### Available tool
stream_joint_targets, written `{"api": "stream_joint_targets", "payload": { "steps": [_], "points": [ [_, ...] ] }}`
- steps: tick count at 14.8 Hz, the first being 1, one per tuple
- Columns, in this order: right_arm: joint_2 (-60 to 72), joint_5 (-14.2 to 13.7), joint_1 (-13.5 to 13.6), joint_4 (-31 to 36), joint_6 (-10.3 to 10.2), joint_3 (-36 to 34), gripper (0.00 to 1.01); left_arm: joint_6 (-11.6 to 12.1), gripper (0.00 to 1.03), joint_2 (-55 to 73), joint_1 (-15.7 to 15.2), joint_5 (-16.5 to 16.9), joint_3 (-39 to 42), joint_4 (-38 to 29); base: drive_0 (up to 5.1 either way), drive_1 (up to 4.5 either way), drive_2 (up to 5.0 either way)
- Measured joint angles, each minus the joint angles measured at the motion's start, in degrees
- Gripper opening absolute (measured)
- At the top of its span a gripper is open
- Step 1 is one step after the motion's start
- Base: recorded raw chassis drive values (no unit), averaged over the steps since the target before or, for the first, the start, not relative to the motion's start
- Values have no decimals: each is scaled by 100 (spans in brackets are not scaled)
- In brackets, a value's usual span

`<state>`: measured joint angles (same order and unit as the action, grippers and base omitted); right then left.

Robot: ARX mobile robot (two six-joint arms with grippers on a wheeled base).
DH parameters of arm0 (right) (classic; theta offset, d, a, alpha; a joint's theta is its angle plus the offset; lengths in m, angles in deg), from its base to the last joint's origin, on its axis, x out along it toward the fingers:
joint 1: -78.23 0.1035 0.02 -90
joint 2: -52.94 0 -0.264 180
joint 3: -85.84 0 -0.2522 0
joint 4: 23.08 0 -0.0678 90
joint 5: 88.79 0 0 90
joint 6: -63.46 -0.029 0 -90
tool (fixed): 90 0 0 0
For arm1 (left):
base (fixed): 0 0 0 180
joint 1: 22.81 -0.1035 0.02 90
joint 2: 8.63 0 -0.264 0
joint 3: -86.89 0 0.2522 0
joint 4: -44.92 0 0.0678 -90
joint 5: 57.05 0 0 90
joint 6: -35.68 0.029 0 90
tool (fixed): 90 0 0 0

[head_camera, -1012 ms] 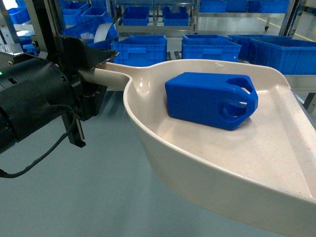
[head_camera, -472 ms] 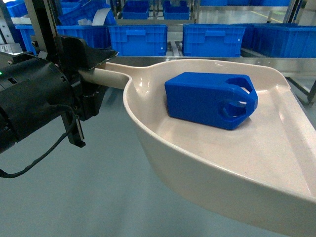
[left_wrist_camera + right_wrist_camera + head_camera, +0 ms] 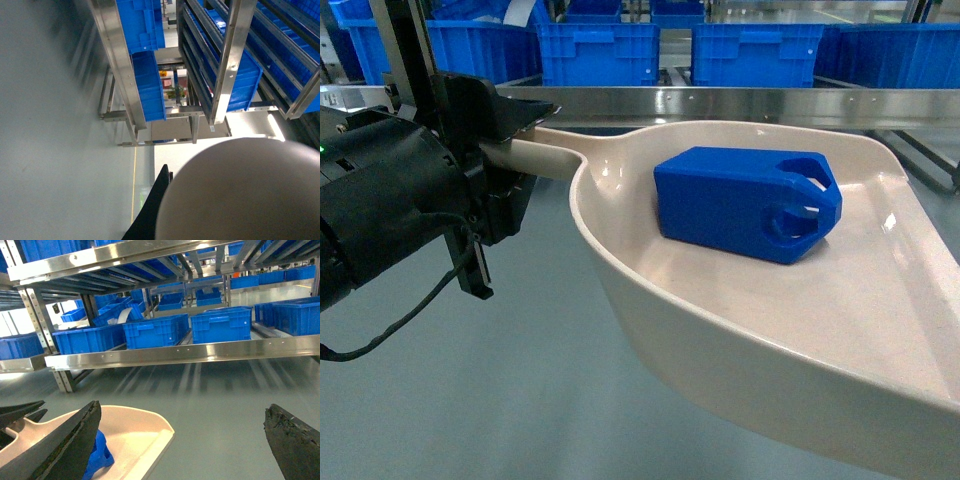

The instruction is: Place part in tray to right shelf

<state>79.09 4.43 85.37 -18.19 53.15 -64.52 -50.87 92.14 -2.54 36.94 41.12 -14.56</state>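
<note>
Head view puts the blue part lying on its side inside the cream tray, toward the deep end, notched end facing the open lip on the right. The tray hangs in the air, carried by its round handle, which runs into the left gripper; the claw appears clamped around the handle, though its fingertips are mostly hidden by the black housing. Beyond the tray's far rim runs the stainless front rail of the right shelf, with blue crates behind it. In the right wrist view the right gripper is spread wide with nothing between its fingers. My judgement: the carry is the step in hand, so keep the tray level, since the part sits loose and could slide toward the lip, and clear the rail before lowering.
</note>
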Motion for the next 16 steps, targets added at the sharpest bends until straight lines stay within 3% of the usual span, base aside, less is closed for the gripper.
{"api": "stream_joint_targets", "payload": {
  "steps": [4, 16],
  "points": [
    [0, 0, -2, 7, 0, 0, 98, 2, 12, 0, 0, 0, 0, -4, 0, 0, 0],
    [0, 0, -2, 7, 0, 0, 98, 4, 12, -2, 4, 2, 0, -4, -4, 400, -407]
  ]
}}
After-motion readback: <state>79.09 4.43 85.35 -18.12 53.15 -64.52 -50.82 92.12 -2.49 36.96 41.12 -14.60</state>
